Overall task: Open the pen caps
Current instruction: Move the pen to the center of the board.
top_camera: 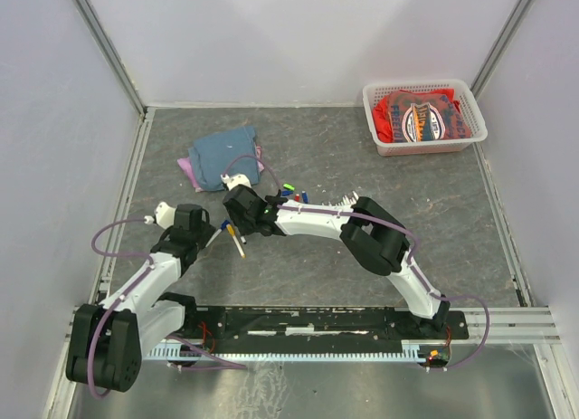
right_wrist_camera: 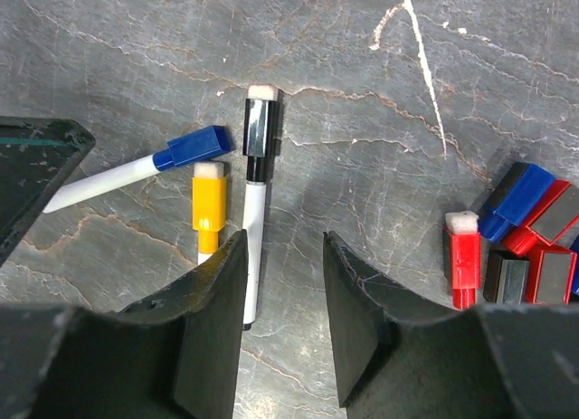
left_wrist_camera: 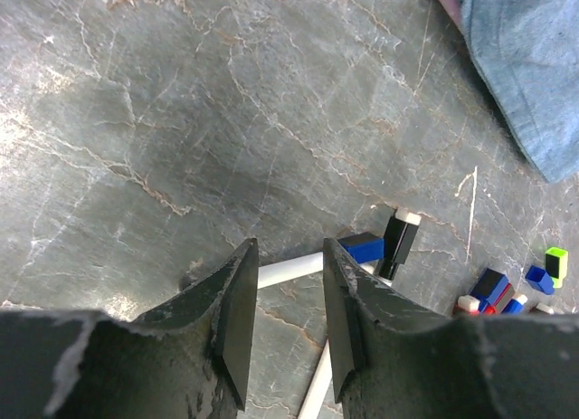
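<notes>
Grey stone table [top_camera: 317, 134]. A white basket [top_camera: 425, 148] of red cloth sits at the far right corner, a blue cloth [top_camera: 224, 157] far left of centre.

Both my arms meet mid-table over the pens.

Left gripper [left_wrist_camera: 288, 256]: fingers spread, pinching nothing. A white barrel lies on the table across the gap.

Right gripper [right_wrist_camera: 285, 247]: fingers spread, bare table between them.

A white pen [right_wrist_camera: 253, 211] lies just beside one of my right fingers, its black cap [right_wrist_camera: 258, 129] on and pointing away. A blue cap [right_wrist_camera: 194, 146] is seated on an angled barrel near it, and a yellow cap [right_wrist_camera: 209, 202] lies between the two.

A red cap [right_wrist_camera: 464, 247] touches a heap of blue and red caps [right_wrist_camera: 534, 220], well to the side of my right fingers.
</notes>
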`<state>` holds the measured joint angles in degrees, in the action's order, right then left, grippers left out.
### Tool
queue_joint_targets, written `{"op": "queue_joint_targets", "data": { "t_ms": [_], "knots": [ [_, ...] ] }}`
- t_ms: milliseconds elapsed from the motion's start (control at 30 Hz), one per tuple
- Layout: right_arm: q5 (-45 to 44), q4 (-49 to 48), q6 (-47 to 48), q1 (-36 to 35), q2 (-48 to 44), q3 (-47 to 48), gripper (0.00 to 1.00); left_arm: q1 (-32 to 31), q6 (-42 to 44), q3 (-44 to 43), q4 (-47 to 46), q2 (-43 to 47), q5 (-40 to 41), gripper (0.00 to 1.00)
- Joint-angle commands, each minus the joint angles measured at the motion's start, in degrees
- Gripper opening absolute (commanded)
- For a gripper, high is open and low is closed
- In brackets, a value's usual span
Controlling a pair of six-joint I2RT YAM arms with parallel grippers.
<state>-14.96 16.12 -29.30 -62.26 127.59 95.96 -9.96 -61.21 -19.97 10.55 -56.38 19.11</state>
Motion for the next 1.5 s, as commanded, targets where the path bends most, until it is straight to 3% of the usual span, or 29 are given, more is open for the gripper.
{"op": "queue_joint_targets", "data": {
  "t_ms": [0, 600, 867, 1067, 1333, 1467],
  "knots": [
    [0.7, -1.2, -0.6, -0.4, 0.6, 2.2, 0.46, 0.4, -3.0, 1.3, -2.4, -0.4, -1.0, 0.40],
    [1.8, -1.6, -1.5, -0.6, 1.8, 1.1, 0.45, 0.3, -4.3, 6.1, -5.5, -0.3, -6.6, 0.33],
    [0.8, -1.9, -2.5, -1.0, 0.7, -1.9, 0.30, 0.3, -4.6, 9.0, -6.7, 2.1, -10.5, 0.25],
    [0.6, -2.6, -3.5, -1.1, -0.1, -4.3, 0.26, 0.0, -4.2, 10.8, -9.4, 2.0, -13.6, 0.22],
    [-0.3, -4.3, -5.8, -1.2, -2.2, -8.8, 0.23, -3.3, -4.7, 11.7, -12.7, 0.7, -15.6, 0.20],
    [-1.2, -5.6, -6.9, -1.2, -4.2, -12.2, 0.23, -8.1, -4.8, 10.6, -14.1, -1.0, -14.5, 0.20]
  ]
}}
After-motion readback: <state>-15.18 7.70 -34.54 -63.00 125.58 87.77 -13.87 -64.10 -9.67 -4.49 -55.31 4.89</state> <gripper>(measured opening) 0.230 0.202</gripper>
